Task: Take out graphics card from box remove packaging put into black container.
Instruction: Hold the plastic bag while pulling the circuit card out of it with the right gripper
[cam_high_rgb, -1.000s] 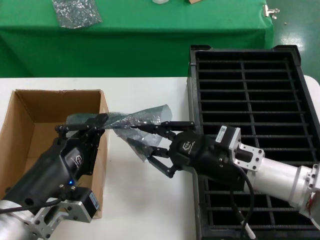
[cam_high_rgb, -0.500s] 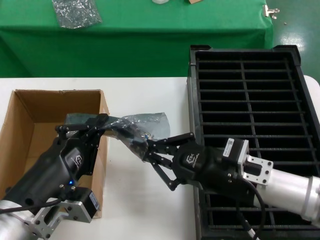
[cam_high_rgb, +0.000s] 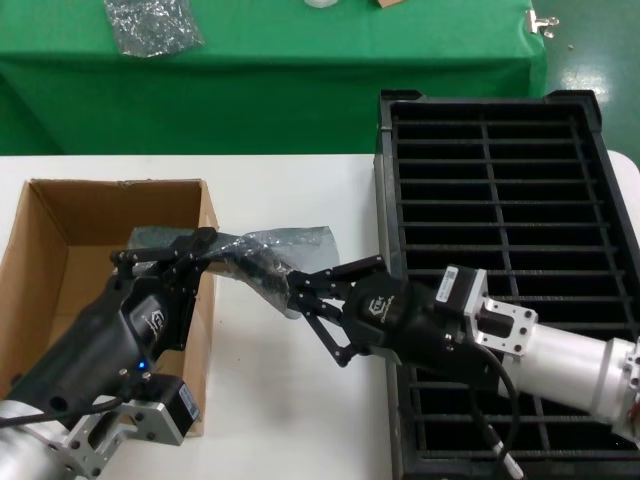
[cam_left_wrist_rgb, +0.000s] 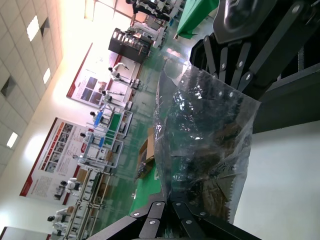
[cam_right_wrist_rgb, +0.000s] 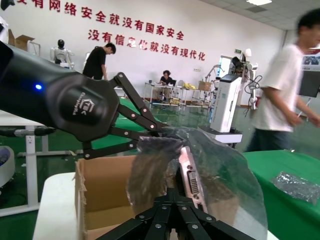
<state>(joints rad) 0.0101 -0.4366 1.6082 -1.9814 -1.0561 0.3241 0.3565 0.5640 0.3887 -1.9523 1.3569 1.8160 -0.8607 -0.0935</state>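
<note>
- Head view: left gripper (cam_high_rgb: 165, 258) above the near right wall of the box (cam_high_rgb: 40, 250), fingers pinched together on one end of the packaging (cam_high_rgb: 270, 250).
- Packaging stretched between both grippers, held clear of the white table (cam_high_rgb: 290, 400), between the box and the black container (cam_high_rgb: 500, 180).
- Right gripper (cam_high_rgb: 300, 290) reaching in from the black container's side, fingers closed onto the other end of the packaging.
- Right wrist view: graphics card (cam_right_wrist_rgb: 192, 182) visible through the translucent plastic, silver bracket with its port facing the camera, just beyond the right gripper's closed fingertips.
- Left wrist view: wrinkled bag (cam_left_wrist_rgb: 200, 135) rising from the left gripper's fingers (cam_left_wrist_rgb: 150, 220), right gripper's dark linkage at its far edge.
- Smaller crumpled silver bag (cam_high_rgb: 152, 24) lying on the green cloth (cam_high_rgb: 300, 60) behind the table, well apart from the work.
</note>
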